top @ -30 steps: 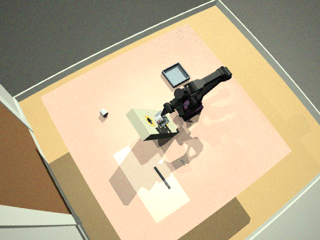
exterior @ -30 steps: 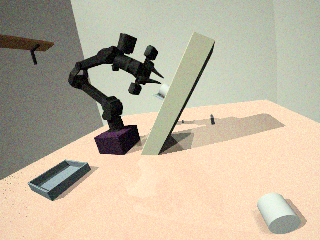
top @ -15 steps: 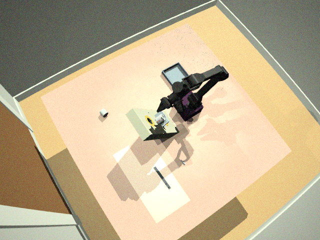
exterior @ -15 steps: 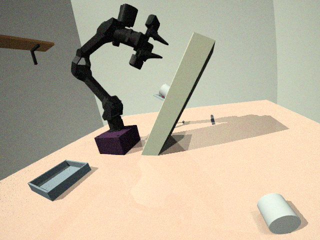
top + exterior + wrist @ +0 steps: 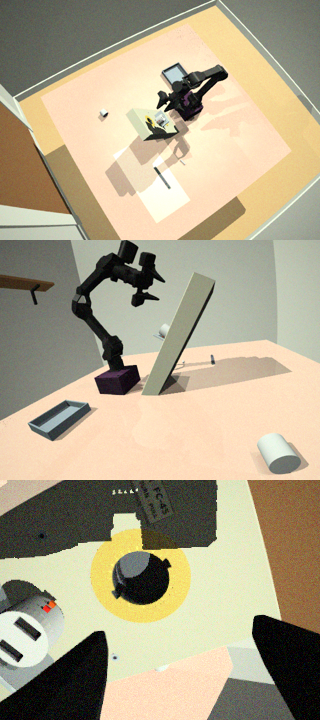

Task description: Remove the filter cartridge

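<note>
While the hand (image 5: 163, 109) (image 5: 161, 290) (image 5: 180, 632) gapes, cartridge (image 5: 160, 119) (image 5: 164, 329) (image 5: 22, 639) beside socket (image 5: 149, 120) (image 5: 141, 577)

the cartridge (image 5: 160, 118) sits out of its yellow-ringed hole (the claw (image 5: 164, 104) stands open nearby).

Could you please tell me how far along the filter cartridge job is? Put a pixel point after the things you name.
Extraction looks done: the round socket (image 5: 152, 582) is empty, and the cartridge (image 5: 159, 119) (image 5: 164, 329) (image 5: 25, 639) sits at the small ledge (image 5: 165, 122) (image 5: 157, 336) on the panel (image 5: 136, 118) (image 5: 180, 335) (image 5: 225, 595). Nothing is in hand; the gripper (image 5: 160, 109) (image 5: 162, 290) (image 5: 180, 632) is open. Left: moving it into the tray (image 5: 168, 80) (image 5: 71, 420).
</note>
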### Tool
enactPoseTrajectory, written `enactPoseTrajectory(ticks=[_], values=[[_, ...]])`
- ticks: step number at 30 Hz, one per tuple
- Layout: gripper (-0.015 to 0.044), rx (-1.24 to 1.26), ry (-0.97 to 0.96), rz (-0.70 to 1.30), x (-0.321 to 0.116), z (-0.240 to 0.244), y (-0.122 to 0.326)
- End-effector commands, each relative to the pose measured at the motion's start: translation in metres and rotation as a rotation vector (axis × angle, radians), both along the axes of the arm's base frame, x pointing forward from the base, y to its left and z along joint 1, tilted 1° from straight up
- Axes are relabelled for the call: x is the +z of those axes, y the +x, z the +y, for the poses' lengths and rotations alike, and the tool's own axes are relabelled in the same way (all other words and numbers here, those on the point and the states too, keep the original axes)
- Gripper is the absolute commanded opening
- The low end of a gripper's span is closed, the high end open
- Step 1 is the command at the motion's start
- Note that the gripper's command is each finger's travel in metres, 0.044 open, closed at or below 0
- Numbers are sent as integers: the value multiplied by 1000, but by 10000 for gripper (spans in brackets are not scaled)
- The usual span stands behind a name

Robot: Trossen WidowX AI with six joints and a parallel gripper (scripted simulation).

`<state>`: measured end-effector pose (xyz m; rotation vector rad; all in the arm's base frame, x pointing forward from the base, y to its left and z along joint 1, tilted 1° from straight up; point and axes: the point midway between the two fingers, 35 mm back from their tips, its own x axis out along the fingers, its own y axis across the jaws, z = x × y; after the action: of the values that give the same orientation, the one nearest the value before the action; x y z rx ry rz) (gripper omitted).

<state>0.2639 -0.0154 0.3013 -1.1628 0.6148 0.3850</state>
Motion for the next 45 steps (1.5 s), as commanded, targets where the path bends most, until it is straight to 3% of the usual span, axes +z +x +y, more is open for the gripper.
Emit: enactPoseTrajectory(ticks=[1,6,9,45], values=[[305,-426,443,164,-50,2,-10],[305,-821,748,254,-82,4,-23],[305,-941,826,274,-91,5,-27],[305,-945,829,274,-119,4,-10]])
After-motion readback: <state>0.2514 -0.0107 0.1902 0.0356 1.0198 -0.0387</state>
